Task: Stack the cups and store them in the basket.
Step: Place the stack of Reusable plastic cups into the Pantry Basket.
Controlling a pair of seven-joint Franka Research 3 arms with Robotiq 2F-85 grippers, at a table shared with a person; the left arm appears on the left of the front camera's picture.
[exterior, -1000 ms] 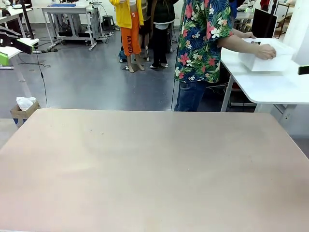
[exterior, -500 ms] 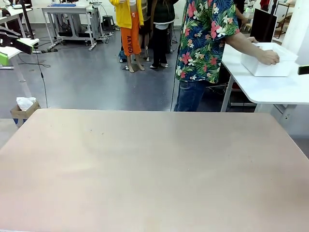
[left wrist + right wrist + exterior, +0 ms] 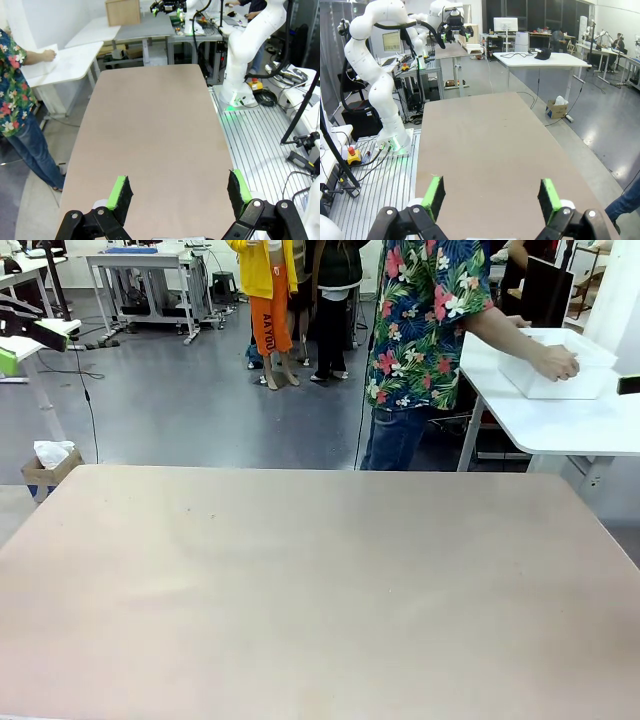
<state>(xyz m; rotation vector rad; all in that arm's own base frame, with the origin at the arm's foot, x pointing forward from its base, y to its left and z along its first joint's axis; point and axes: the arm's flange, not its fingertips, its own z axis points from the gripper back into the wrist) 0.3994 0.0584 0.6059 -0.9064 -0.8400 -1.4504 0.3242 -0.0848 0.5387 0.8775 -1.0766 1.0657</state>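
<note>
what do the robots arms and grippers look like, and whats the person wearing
Both arms are glossy white with rounded joints. The left gripper and right gripper are black, each with two fingers tipped with green pads. The person wears a short-sleeved floral shirt, dark with red and white flowers and green leaves, and blue jeans.

Left gripper (image 3: 179,192) and right gripper (image 3: 491,198) both hang above the table, jaws spread wide

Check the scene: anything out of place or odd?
Nothing spilled or damaged. Oddly, the basket sits on a side table under the person's hand. Both grippers, left and right, hang open.
</note>
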